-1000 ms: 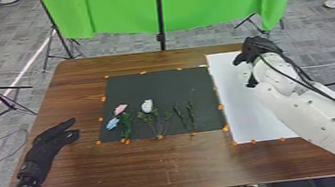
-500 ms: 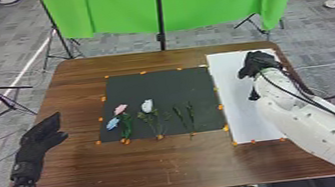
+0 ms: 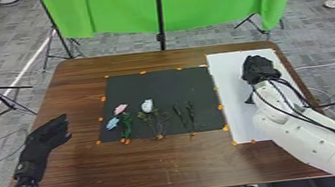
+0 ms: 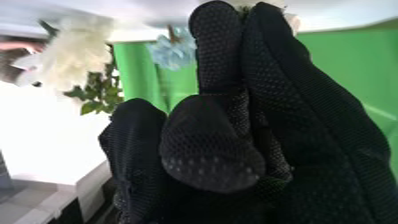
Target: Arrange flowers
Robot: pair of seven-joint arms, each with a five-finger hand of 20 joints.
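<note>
In the head view, my right hand (image 3: 256, 67) is above the white sheet (image 3: 234, 79), with its fingers curled together. My left hand (image 3: 45, 136) is at the table's left edge, open. A pink flower (image 3: 121, 108), a blue flower (image 3: 113, 123) and a white flower (image 3: 147, 105) lie on the dark mat (image 3: 159, 87); green stems (image 3: 185, 114) lie to their right. In the right wrist view, my right hand (image 4: 311, 135) has curled fingers close together. Beyond it are a large white flower (image 4: 78, 52) with green leaves and a light blue flower (image 4: 172, 52).
Orange markers (image 3: 220, 107) line the edges of the mat and the sheet. The brown table (image 3: 136, 170) extends in front of the mat. Behind the table hangs a green cloth (image 3: 115, 9) on a stand.
My right hand has come back toward the robot along the white sheet. My left hand has shifted slightly left, and its fingers have turned to point more forward. The flowers on the mat have not moved.
</note>
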